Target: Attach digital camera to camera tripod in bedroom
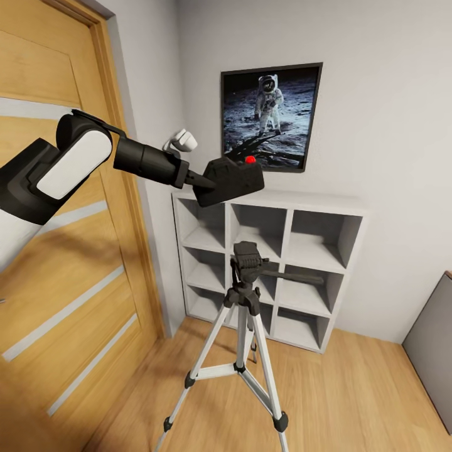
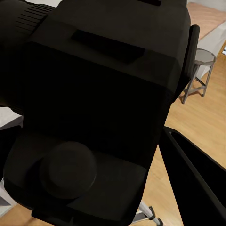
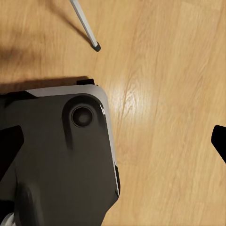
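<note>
Here the left end effector [image 1: 202, 182] is clamped on the digital camera [image 1: 230, 177], held aloft above the camera tripod [image 1: 246, 295] standing on the floor before the shelving's front edge. It looks rigid, light and smooth-cased, so gripping across its flat sides seems safest; the spindly tripod may tip if pushed.

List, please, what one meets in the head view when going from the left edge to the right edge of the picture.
Oak door → left arm's white-and-black wrist → digital camera held by the left gripper → astronaut picture → white cube shelving → grey furniture at the right edge.
</note>
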